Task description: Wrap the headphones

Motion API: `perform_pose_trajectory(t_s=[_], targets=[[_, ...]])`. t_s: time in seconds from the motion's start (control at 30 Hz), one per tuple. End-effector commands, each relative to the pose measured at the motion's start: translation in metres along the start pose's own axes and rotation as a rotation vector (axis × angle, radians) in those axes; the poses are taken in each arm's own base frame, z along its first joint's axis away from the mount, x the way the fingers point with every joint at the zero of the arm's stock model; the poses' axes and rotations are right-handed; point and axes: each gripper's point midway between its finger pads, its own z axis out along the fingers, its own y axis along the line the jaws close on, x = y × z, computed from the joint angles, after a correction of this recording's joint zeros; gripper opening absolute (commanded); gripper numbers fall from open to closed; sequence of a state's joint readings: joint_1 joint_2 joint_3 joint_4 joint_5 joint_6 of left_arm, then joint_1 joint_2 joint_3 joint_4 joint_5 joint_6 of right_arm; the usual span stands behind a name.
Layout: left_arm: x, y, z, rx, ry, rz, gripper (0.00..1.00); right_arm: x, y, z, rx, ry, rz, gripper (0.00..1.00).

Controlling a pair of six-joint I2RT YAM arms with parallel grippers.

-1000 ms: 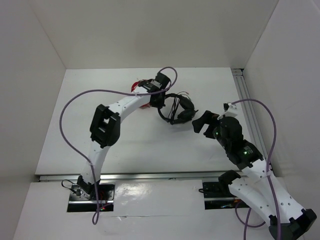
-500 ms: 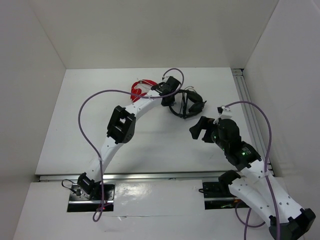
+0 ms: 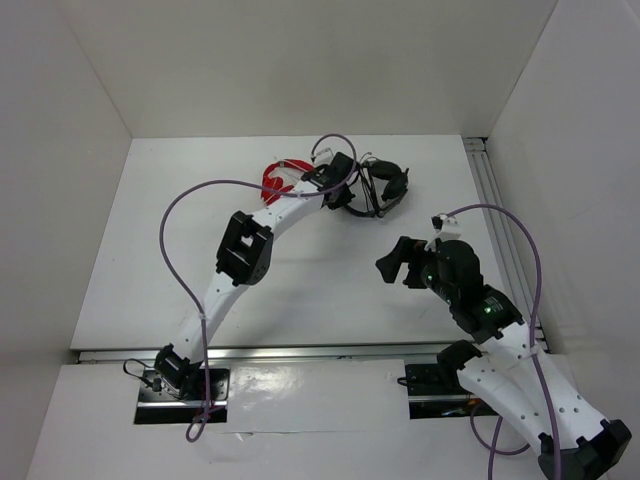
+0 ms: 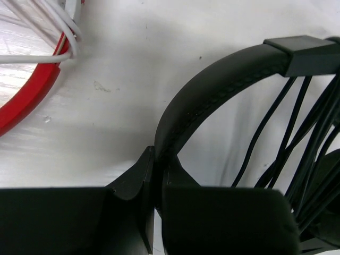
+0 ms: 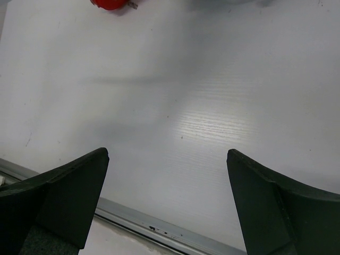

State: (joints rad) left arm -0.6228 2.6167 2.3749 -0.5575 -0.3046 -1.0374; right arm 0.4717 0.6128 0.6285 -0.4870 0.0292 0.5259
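Headphones (image 3: 392, 186) lie far across the bench (image 3: 200, 230), beside a red headset (image 3: 270, 180). Your left gripper (image 4: 154, 178) has its jaws pinched on the headband (image 4: 212, 85), probably anchoring it for wrapping. Your right gripper (image 5: 167, 202) hovers nearby, jaws wide and empty.

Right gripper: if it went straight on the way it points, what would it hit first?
Most likely the bare white table, though depth is hard to judge; nothing lies between the open right gripper and that surface.
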Motion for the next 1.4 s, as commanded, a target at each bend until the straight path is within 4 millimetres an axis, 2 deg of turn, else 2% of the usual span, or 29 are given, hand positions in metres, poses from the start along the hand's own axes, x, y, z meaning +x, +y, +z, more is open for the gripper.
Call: perform_pose_trajectory(t_s=[0.0,0.03,0.1,0.17,0.2,0.3,0.47,0.53,0.6,0.67,0.7,0.73,0.77,0.87,0.97,1.0,1.03,1.07,1.1,1.13,1.17,1.2,1.23,1.3,1.33,1.37], targets=[[-0.019,-0.018,0.009,0.083,-0.039,-0.121,0.06,-0.003,0.005,-0.002,-0.028,-0.016,-0.018,1.00],[-0.018,-0.022,0.008,0.105,-0.030,-0.110,0.06,-0.004,0.006,-0.004,-0.033,-0.023,-0.018,1.00],[-0.014,-0.020,0.009,0.103,-0.018,-0.107,0.13,-0.003,0.007,-0.004,-0.042,-0.018,-0.018,1.00],[-0.018,-0.025,0.003,0.123,-0.017,-0.101,0.26,-0.005,0.008,-0.006,-0.047,-0.026,-0.018,1.00],[-0.010,-0.019,0.007,0.114,0.000,-0.086,0.30,-0.006,0.009,-0.007,-0.052,-0.035,-0.018,1.00],[-0.012,-0.022,0.000,0.131,0.003,-0.079,0.39,-0.006,0.009,-0.007,-0.052,-0.035,-0.018,1.00],[-0.013,-0.030,-0.009,0.166,0.021,-0.081,0.40,-0.006,0.009,-0.009,-0.057,-0.043,-0.018,1.00],[-0.016,-0.033,-0.020,0.180,0.023,-0.082,0.40,-0.007,0.010,-0.009,-0.062,-0.050,-0.017,1.00],[-0.018,-0.039,-0.033,0.197,0.005,-0.079,0.45,-0.007,0.010,-0.009,-0.062,-0.050,-0.017,1.00],[-0.019,-0.041,-0.050,0.197,-0.028,-0.065,0.57,-0.009,0.012,-0.009,-0.074,-0.054,-0.027,1.00],[-0.019,-0.039,-0.053,0.195,-0.027,-0.064,0.81,-0.008,0.013,-0.009,-0.082,-0.049,-0.027,1.00],[-0.020,-0.041,-0.054,0.210,-0.036,-0.068,1.00,-0.008,0.013,-0.009,-0.082,-0.049,-0.027,1.00],[-0.020,-0.041,-0.054,0.210,-0.037,-0.068,1.00,-0.004,0.011,-0.008,-0.078,-0.041,-0.027,1.00],[-0.028,-0.050,-0.064,0.244,-0.048,-0.041,1.00,-0.011,0.017,-0.016,-0.111,-0.080,-0.036,1.00],[-0.026,-0.058,-0.085,0.261,-0.054,-0.018,1.00,-0.009,0.020,-0.017,-0.137,-0.076,-0.047,1.00],[-0.038,-0.067,-0.113,0.295,-0.084,-0.002,1.00,-0.009,0.023,-0.017,-0.153,-0.077,-0.048,1.00],[-0.024,-0.066,-0.124,0.294,-0.080,0.032,1.00,-0.010,0.023,-0.017,-0.153,-0.077,-0.057,1.00],[-0.027,-0.062,-0.139,0.271,-0.136,0.093,1.00,-0.011,0.024,-0.017,-0.158,-0.085,-0.058,1.00],[-0.030,-0.056,-0.173,0.263,-0.174,0.126,1.00,-0.010,0.025,-0.017,-0.167,-0.081,-0.067,1.00],[-0.014,-0.055,-0.196,0.248,-0.188,0.174,1.00,-0.010,0.025,-0.017,-0.167,-0.081,-0.068,1.00],[-0.021,-0.039,-0.213,0.174,-0.256,0.182,1.00,-0.012,0.026,-0.019,-0.171,-0.088,-0.068,1.00],[-0.012,-0.014,-0.228,0.104,-0.245,0.214,1.00,-0.014,0.027,-0.021,-0.172,-0.090,-0.068,1.00],[-0.003,0.010,-0.261,0.092,-0.250,0.228,1.00,-0.020,0.031,-0.026,-0.179,-0.102,-0.068,1.00],[0.005,0.053,-0.289,0.044,-0.254,0.232,1.00,-0.025,0.031,-0.036,-0.159,-0.091,-0.067,1.00],[0.025,0.092,-0.289,-0.011,-0.213,0.257,1.00,-0.044,0.043,-0.051,-0.182,-0.129,-0.053,1.00],[0.012,0.106,-0.329,0.052,-0.250,0.202,1.00,-0.052,0.046,-0.062,-0.184,-0.153,-0.052,1.00]])
